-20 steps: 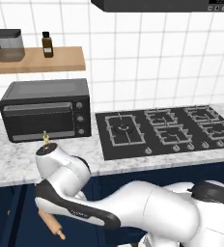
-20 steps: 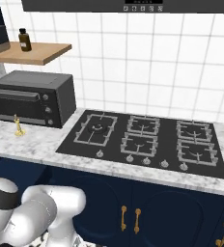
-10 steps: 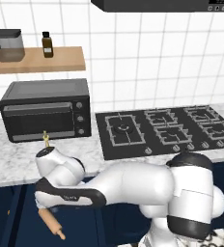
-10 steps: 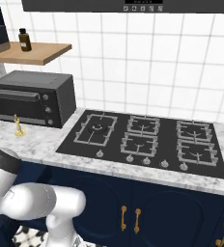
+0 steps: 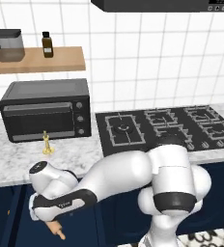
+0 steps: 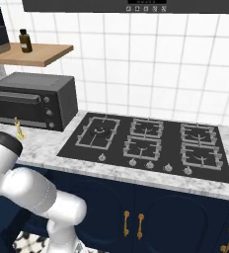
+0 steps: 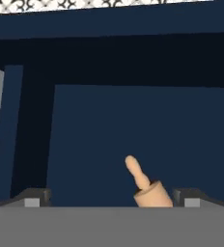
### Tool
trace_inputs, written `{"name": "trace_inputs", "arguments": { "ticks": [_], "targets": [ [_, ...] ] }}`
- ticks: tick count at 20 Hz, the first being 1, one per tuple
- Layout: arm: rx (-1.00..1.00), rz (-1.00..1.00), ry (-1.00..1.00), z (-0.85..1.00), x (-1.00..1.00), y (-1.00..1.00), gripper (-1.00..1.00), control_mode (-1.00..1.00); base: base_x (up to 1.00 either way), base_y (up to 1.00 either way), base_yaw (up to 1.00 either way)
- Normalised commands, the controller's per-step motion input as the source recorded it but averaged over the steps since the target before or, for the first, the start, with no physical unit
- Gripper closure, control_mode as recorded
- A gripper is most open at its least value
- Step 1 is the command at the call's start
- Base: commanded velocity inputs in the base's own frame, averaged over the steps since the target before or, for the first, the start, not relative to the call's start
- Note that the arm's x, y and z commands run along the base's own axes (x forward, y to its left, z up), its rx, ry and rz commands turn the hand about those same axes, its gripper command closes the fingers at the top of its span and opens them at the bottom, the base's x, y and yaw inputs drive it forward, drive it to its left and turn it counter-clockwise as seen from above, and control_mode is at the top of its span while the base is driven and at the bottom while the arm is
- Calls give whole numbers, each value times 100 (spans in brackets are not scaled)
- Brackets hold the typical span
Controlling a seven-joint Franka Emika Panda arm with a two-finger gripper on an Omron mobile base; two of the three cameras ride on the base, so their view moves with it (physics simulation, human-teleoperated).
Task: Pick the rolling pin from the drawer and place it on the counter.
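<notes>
Down below the white grey-veined marble counter (image 5: 85, 157), the two-finger gripper (image 7: 111, 198) sits over the dark navy drawer (image 7: 147, 125), fingers spread wide either side of the light-brown wooden rolling pin (image 7: 145, 185). Can't tell if they're touching it, though.

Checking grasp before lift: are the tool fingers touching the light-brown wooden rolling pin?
Cannot tell. In the hand view the light-brown wooden rolling pin sits between the two dark fingertips, with dark gaps on either side, but the band hides where contact would be.
</notes>
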Motion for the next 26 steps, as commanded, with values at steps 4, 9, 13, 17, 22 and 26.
{"name": "trace_inputs", "arguments": {
  "ticks": [4, 9, 13, 17, 22, 26],
  "targets": [
    [0, 12, -5, -44, 37, 0, -100, -100, 0, 0, 0],
    [0, 12, 0, -33, 26, 34, -100, -100, 0, 0, 0],
    [-1, 13, 0, -39, 24, 52, -100, -100, 0, 0, 0],
    [-3, 16, 0, -52, 36, 33, -100, -100, 0, 0, 0],
    [-6, 21, 0, -70, 28, 10, 100, -100, 0, 0, 0],
    [-12, 20, 0, -80, -2, 4, 100, -100, 0, 0, 0]
  ]
}}
